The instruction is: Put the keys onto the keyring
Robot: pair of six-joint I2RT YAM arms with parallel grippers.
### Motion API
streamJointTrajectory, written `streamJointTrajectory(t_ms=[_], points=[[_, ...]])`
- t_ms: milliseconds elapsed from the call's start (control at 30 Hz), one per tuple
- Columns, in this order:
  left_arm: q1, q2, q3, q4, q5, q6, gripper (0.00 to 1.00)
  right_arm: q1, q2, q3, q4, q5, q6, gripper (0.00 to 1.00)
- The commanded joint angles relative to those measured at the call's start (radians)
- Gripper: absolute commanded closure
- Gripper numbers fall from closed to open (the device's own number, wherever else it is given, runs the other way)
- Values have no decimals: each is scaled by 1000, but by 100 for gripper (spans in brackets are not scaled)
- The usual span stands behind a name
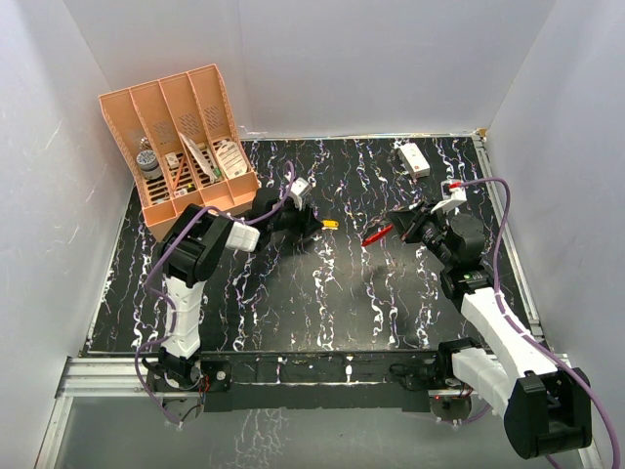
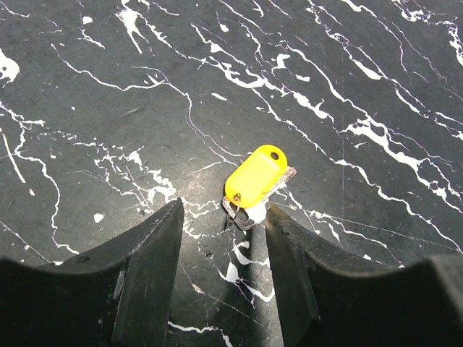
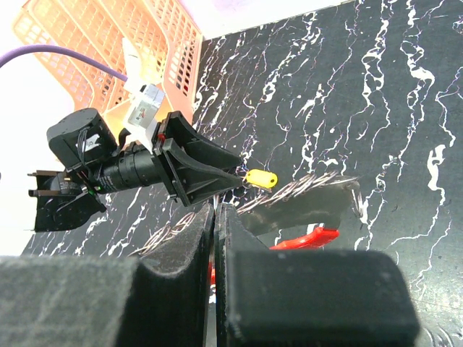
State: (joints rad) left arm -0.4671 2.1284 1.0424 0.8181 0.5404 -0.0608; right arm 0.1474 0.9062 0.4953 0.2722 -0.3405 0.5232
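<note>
From above, the left gripper (image 1: 314,227) is seen stretched out to the middle of the black veined table (image 1: 322,313), its tips just beside the yellow-headed key (image 1: 330,224). The right gripper (image 1: 395,230) is held opposite it, with the red keyring (image 1: 376,234) sticking out of its tips toward the key; a gap is kept between ring and key. Open table is seen in front of both arms, toward the near edge. The orange rack (image 1: 181,137) is set in the far left corner, close behind the left arm. The white box (image 1: 413,158) lies near the far edge, well apart from both grippers. White walls close in three sides.

On the left wrist, the claw is shown released: the fingers (image 2: 152,267) are spread apart and nothing is clasped. The key (image 2: 255,177) lies flat on the table just past the tips, nearer the right finger. Bare table is seen all round it.

On the right wrist, the claw (image 3: 215,217) is shown clenched, pads pressed together. The keyring (image 3: 307,237) is grasped and juts out to the right. Beyond it, the left gripper (image 3: 217,179) is pointed at the key (image 3: 260,178).
</note>
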Motion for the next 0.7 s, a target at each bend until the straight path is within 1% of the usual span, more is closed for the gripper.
streamJointTrajectory(t_ms=[0, 100, 300, 667], points=[[-13, 33, 18, -35, 34, 25, 53, -9, 1, 14, 94, -11, -6, 100], [-13, 36, 19, -35, 33, 25, 55, -11, 2, 14, 94, -14, -6, 100], [-13, 39, 28, -46, 27, 26, 62, -11, 5, 14, 95, -14, -6, 100], [-13, 44, 24, -29, 31, 21, 69, -14, 10, 13, 101, -15, -5, 100]])
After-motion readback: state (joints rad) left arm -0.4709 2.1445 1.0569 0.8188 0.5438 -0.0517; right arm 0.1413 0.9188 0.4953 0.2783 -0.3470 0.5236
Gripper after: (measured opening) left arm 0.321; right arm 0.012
